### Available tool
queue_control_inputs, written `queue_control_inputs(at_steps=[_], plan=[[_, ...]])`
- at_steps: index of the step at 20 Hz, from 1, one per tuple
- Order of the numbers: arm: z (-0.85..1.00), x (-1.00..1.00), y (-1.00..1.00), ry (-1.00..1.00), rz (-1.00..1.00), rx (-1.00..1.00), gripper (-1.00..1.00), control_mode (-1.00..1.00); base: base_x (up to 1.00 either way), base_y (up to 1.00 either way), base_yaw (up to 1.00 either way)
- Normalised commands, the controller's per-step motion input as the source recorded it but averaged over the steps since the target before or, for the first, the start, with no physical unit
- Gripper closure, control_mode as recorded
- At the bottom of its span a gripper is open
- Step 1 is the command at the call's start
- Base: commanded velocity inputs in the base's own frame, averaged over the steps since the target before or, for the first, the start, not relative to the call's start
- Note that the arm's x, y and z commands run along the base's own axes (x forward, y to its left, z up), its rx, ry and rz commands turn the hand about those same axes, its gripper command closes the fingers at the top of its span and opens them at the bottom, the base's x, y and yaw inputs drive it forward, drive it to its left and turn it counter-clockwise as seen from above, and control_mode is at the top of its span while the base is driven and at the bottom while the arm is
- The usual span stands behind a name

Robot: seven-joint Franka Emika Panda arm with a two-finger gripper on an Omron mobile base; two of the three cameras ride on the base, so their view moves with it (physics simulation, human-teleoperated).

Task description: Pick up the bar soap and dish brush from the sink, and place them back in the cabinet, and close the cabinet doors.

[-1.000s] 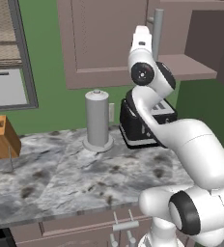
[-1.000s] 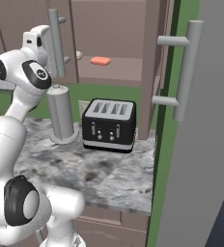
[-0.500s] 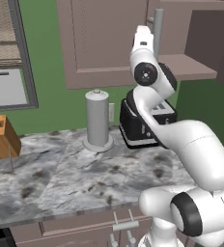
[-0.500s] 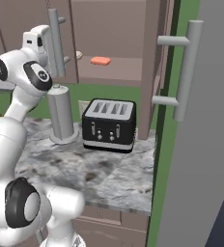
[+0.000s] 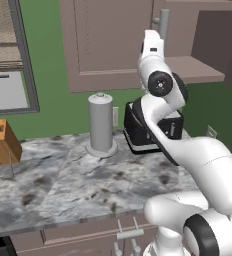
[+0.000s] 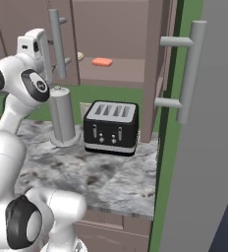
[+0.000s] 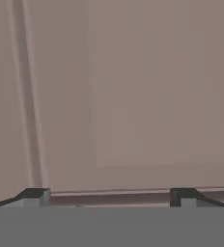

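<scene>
The white arm (image 5: 188, 150) rises from the base and reaches up toward the mauve-brown cabinet (image 6: 111, 44). In the hand view the two dark fingers (image 7: 34, 195) stand wide apart with nothing between them, facing a flat mauve-brown panel of a cabinet door (image 7: 133, 96) at close range. In the right base view the salmon-pink bar soap (image 6: 102, 62) lies on the cabinet's inner shelf (image 6: 116, 74), and a small cream-beige object to its left, partly hidden and possibly the dish brush (image 6: 80, 56), lies on the same shelf. The left door (image 5: 105, 42) shows its panelled face beside the arm's upper link, with its long grey bar handle (image 6: 55, 44) just beside that link; the right door (image 6: 204, 147) stands swung open, near the right base camera, its grey bar handle (image 6: 187, 74) upright. On the grey marbled tabletop (image 5: 63, 180) below stand a black toaster (image 6: 111, 128), a grey cylindrical canister (image 5: 100, 125) to its left, and a wooden knife block (image 5: 0, 142) near the left edge.
</scene>
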Motion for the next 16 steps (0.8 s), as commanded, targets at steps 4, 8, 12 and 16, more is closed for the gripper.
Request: queue_control_inputs(at_steps=[4, 8, 12, 16], plan=[[0.05, -0.41, 0.02, 0.00, 0.11, 0.00, -1.00, -1.00, 0.00, 0.00, 0.00], [0.15, -0.60, -0.08, 0.00, 0.05, 0.00, -1.00, -1.00, 0.00, 0.00, 0.00], [0.16, -0.73, -0.24, 0.00, 0.00, 0.00, -1.00, -1.00, 0.00, 0.00, 0.00], [0.14, -0.71, -0.31, 0.01, 0.00, 0.00, -1.00, -1.00, 0.00, 0.00, 0.00]])
